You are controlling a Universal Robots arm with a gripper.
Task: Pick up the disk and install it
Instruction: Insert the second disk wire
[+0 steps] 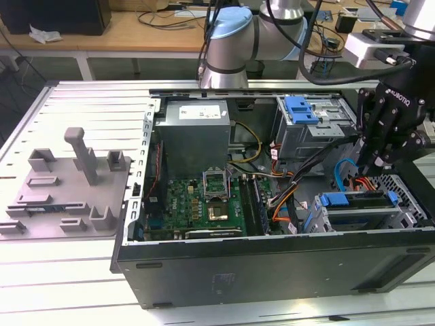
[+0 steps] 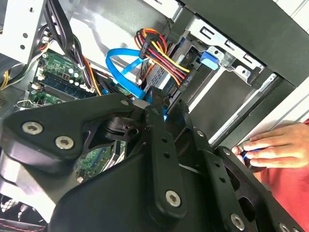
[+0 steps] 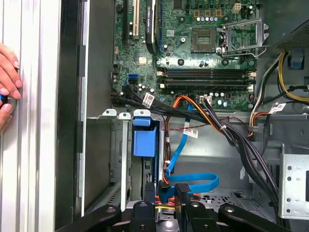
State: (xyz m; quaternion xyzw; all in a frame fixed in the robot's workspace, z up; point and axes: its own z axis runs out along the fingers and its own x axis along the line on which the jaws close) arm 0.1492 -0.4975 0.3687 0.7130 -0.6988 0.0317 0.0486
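I work over a pale metal counter [image 1: 81, 102] of long ribbed slats, evenly lit with soft shadows. Behind it, in the exterior view, runs a wooden desk [image 1: 129, 30] on white legs, strewn with cables [image 1: 178, 17] (a crumpled white scrap [image 1: 45, 34] lies near a dark box [image 1: 58, 15] at its far end). The floor beneath that desk is dim.

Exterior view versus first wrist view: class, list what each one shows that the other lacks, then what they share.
Exterior view adds: the grey plastic fixture with upright posts beside the computer case, and the arm's silver-and-blue joint.
First wrist view adds: a person's hand at the case's outer edge.
Shared: the motherboard's CPU socket and the blue data cable.
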